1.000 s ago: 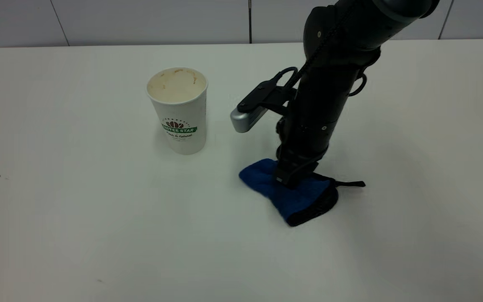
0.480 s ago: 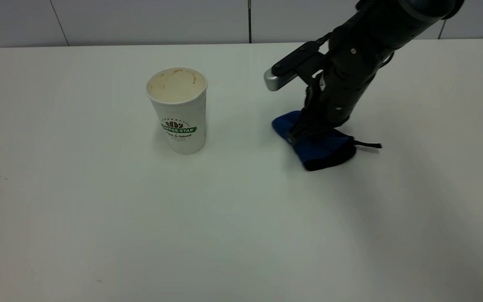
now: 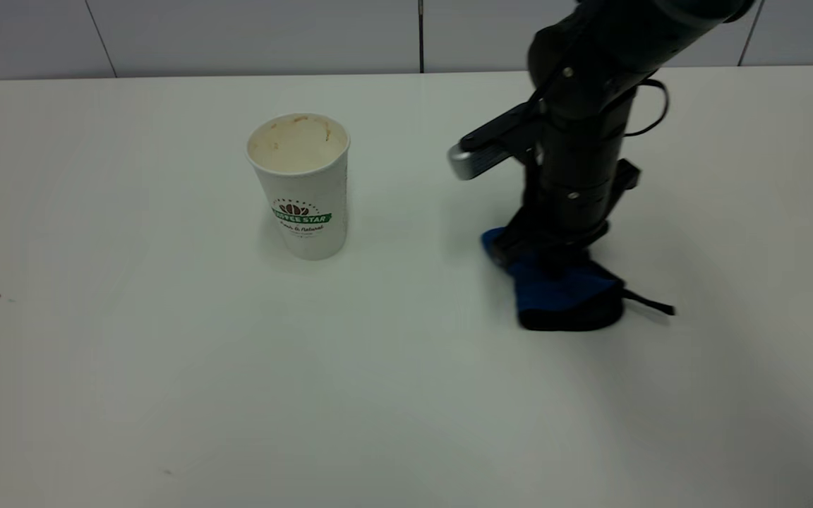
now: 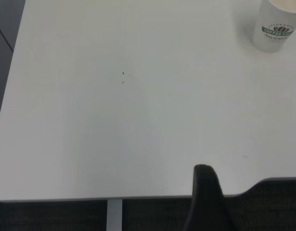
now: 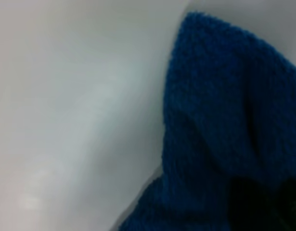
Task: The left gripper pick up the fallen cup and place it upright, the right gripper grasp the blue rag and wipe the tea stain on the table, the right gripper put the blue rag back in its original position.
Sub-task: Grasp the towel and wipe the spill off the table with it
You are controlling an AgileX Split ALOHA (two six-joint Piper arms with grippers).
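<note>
On the table (image 3: 131, 395), to the right of the upright cup (image 3: 300, 187), the blue rag (image 3: 562, 293) lies pressed flat beneath the right gripper (image 3: 544, 257), whose fingers are clamped on it. No tea stain is visible, so wiping is judged nearly complete. Next: return the rag and release. The left gripper is parked at the table edge; its fingers are open.

Hidden and cut-off parts
The right gripper (image 3: 546, 262) is covering the rag's (image 3: 562, 291) middle; the cup (image 4: 276, 26) is running past the left wrist view's edge.
</note>
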